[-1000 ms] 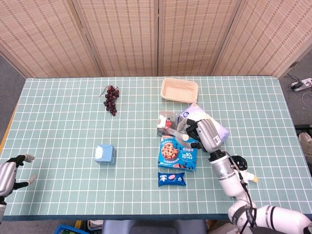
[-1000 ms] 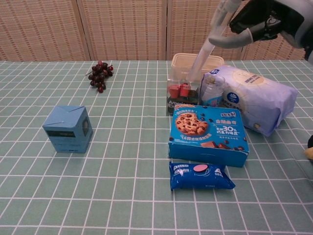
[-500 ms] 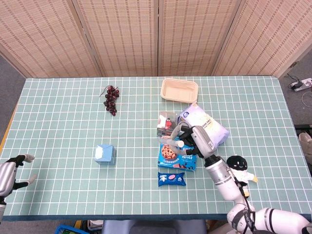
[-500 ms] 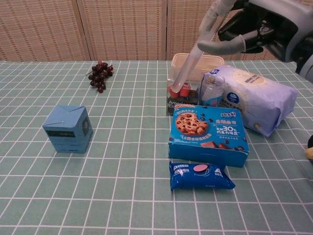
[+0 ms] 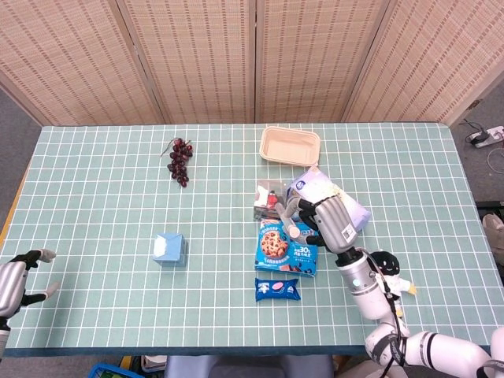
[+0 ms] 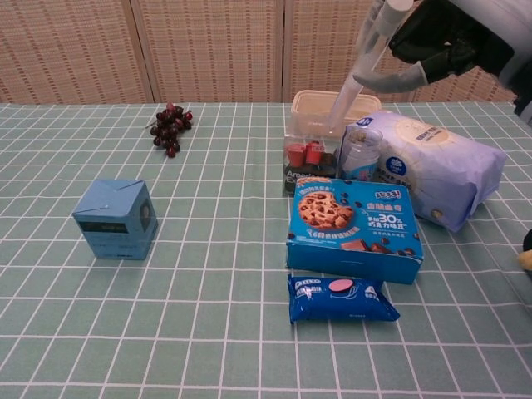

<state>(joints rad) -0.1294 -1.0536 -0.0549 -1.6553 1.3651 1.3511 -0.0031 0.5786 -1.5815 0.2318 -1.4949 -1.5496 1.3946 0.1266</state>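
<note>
My right hand (image 5: 331, 222) hovers with its fingers closed around a clear tube, over the right end of the blue cookie box (image 5: 285, 247) and the near end of the lavender bag (image 5: 313, 183). The chest view shows this hand (image 6: 432, 41) high at the top right, the tube reaching down toward the small clear bottle (image 6: 360, 154). A clear box with red pieces (image 6: 304, 162) stands just left of the bottle. My left hand (image 5: 17, 282) is at the table's near left edge, fingers apart and empty.
A blue Oreo pack (image 5: 276, 290) lies in front of the cookie box. A beige tray (image 5: 290, 145) sits behind the bag, dark grapes (image 5: 179, 160) at the back left, a blue carton (image 5: 170, 249) mid-left. A black plush toy (image 5: 387, 264) lies by my right forearm.
My right hand swung left over the cookie box, then came back right toward the bag, fingers still closed around the tube. The left hand and all objects but the tube stayed put.
</note>
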